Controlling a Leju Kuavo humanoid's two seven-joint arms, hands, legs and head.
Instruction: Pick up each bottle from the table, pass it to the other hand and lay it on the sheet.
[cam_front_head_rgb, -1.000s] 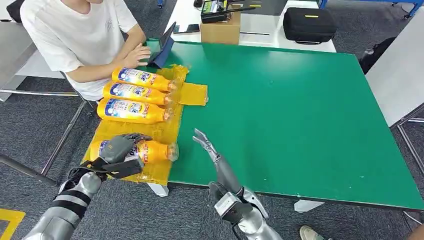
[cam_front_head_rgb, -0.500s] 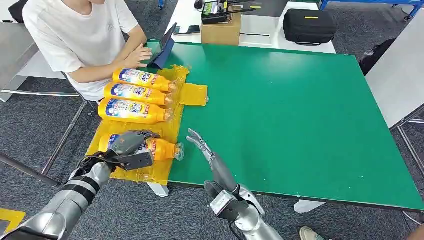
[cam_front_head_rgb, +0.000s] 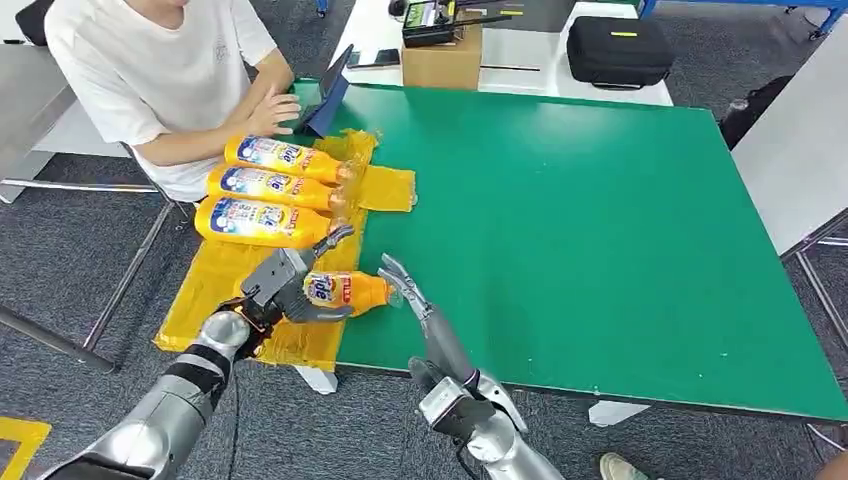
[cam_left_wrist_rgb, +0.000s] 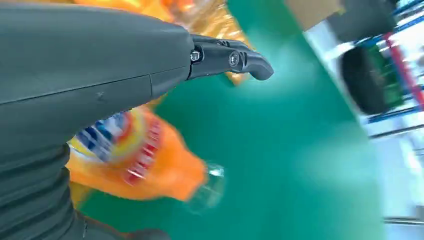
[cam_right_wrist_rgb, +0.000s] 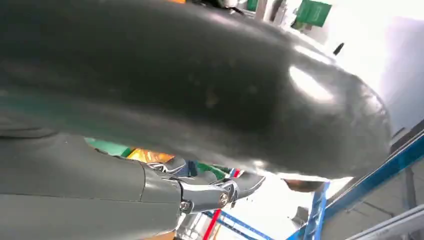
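One orange bottle (cam_front_head_rgb: 345, 290) is held in the left hand (cam_front_head_rgb: 285, 285), at the yellow sheet's (cam_front_head_rgb: 215, 275) edge above the green table (cam_front_head_rgb: 600, 220). Three more bottles (cam_front_head_rgb: 265, 186) are laid on the sheet. The right hand (cam_front_head_rgb: 420, 310) is kept open with fingers straight, its tips just beside the held bottle's cap.

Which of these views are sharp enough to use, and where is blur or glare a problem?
Head view: sharp and evenly lit; the bottle in the left hand reads clearly. Left wrist view: motion-smeared, bottle label and background streaked. Right wrist view: the near hand cover is out of focus, with overexposed white background.
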